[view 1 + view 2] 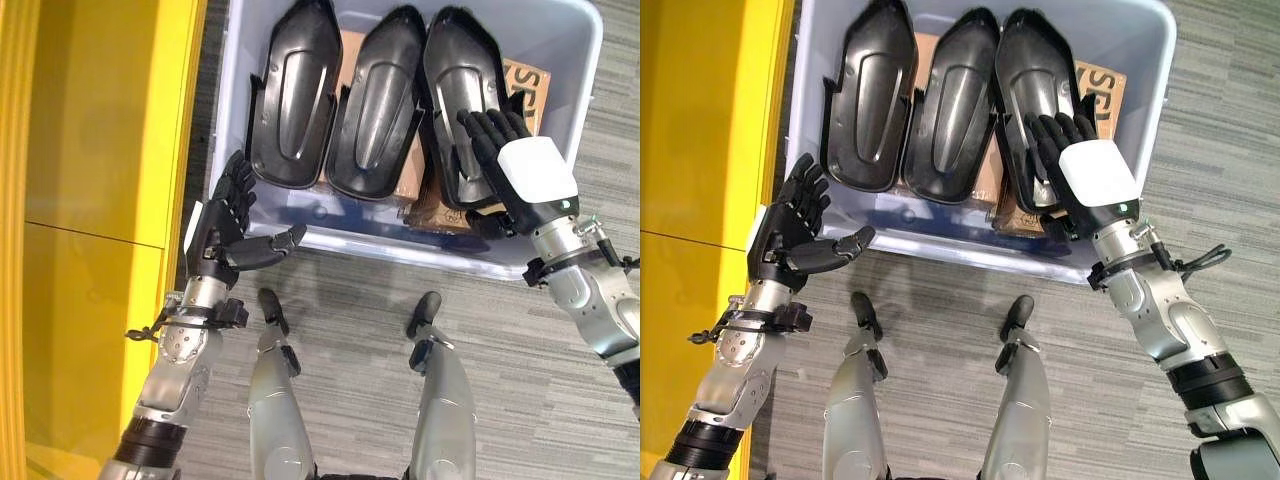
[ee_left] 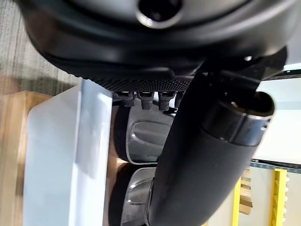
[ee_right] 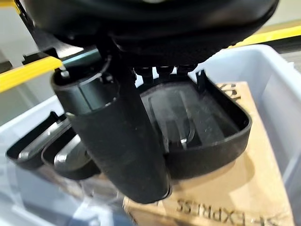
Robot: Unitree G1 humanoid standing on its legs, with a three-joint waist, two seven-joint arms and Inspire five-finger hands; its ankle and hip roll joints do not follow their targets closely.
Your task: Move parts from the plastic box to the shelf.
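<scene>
- Yellow shelf (image 1: 90, 200) stands at my left; the plastic box (image 1: 560, 90) sits on the floor ahead
- three black parts (image 1: 380, 110) lie side by side in the box
- right hand (image 1: 500, 150) rests with straight fingers on the rightmost part (image 1: 455, 70), grasping nothing
- left hand (image 1: 225, 225) hangs released at the box's near-left corner

Pale plastic box (image 1: 590, 60) at twelve o'clock on grey carpet floor (image 1: 380, 300), three black moulded parts (image 1: 380, 110) side by side over cardboard (image 1: 525, 80), right robot hand (image 1: 510, 160) flat on the rightmost part at three o'clock, left robot hand (image 1: 225, 225) spread by the box's near-left corner at nine o'clock, yellow shelf (image 1: 90, 200) alongside
</scene>
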